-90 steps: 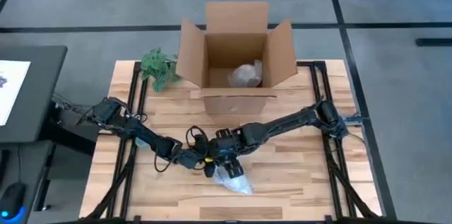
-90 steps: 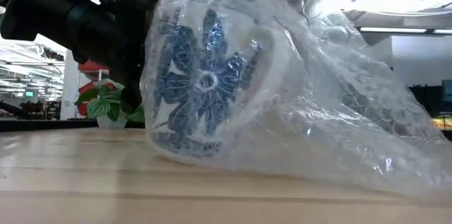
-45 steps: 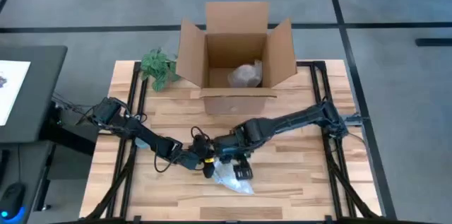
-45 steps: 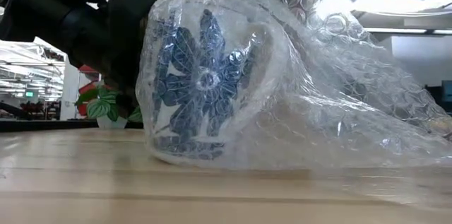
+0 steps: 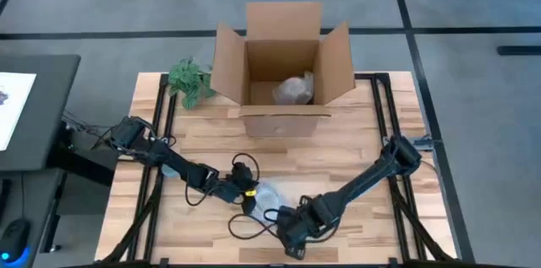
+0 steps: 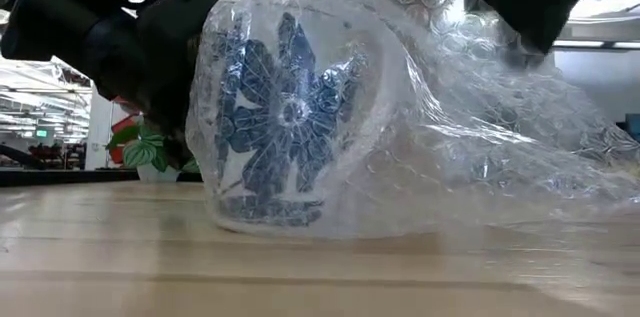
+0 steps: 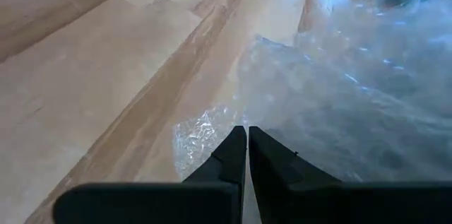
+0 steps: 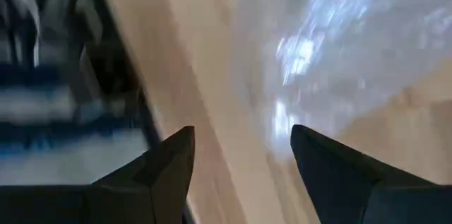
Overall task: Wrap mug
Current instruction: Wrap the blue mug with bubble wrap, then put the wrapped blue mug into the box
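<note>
Mug (image 6: 285, 117): standing upright at the desk's (image 5: 372, 141) near middle, under bubble wrap (image 6: 480, 147).
Left fingers (image 7: 244, 153): pressed together on the wrap's edge, at the mug's left.
Right fingers (image 8: 240, 157): spread apart, empty, near edge, just right of the bundle.
Key relation: mug stands between both grippers; left is nearer, already touching.
Far side: box (image 5: 283, 61), plant (image 5: 190, 80).

No words or numbers can be read anywhere (the mug (image 6: 285, 122) has only a blue flower on it, and the box (image 5: 283, 65) is plain).
</note>
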You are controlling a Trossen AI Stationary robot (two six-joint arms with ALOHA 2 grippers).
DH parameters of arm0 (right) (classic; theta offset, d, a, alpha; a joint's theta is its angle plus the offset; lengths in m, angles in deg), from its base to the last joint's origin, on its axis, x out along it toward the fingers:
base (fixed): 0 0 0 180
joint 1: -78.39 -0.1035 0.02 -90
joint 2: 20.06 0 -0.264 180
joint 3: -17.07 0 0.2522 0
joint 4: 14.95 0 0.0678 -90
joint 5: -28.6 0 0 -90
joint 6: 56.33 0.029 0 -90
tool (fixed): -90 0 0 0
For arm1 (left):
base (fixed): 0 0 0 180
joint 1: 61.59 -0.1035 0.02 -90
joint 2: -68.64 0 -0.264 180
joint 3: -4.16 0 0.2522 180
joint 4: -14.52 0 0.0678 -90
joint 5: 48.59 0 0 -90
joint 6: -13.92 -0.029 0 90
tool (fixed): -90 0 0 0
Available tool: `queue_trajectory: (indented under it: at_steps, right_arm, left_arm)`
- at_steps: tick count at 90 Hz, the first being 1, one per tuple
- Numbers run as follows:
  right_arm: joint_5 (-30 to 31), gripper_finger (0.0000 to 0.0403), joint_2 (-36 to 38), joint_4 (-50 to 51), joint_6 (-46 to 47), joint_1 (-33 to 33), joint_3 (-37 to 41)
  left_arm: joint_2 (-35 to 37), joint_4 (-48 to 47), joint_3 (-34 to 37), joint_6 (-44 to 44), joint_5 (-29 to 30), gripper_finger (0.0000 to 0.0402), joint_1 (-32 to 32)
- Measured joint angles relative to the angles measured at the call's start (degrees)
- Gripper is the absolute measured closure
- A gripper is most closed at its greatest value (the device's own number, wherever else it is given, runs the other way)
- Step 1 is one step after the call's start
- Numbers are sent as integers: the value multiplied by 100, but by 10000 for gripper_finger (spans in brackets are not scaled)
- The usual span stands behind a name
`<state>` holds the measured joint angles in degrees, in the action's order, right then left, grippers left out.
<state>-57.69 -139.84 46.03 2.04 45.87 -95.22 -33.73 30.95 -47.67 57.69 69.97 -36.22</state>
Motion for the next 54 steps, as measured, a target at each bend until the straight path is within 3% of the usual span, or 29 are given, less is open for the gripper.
queue_trajectory:
  at_steps: [17, 38, 54]
  right_arm:
    - [910, 178, -7, -366, 425, 198, 408]
    - [870, 191, -57, -1103, -879, 595, 422]
    - [823, 211, -148, -1039, -1181, 796, 420]
  left_arm:
    - [0, 18, 0, -4, -135, 401, 2]
    - [0, 72, 9, -2, -130, 401, -24]
    - [0, 163, 13, 15, -130, 401, -113]
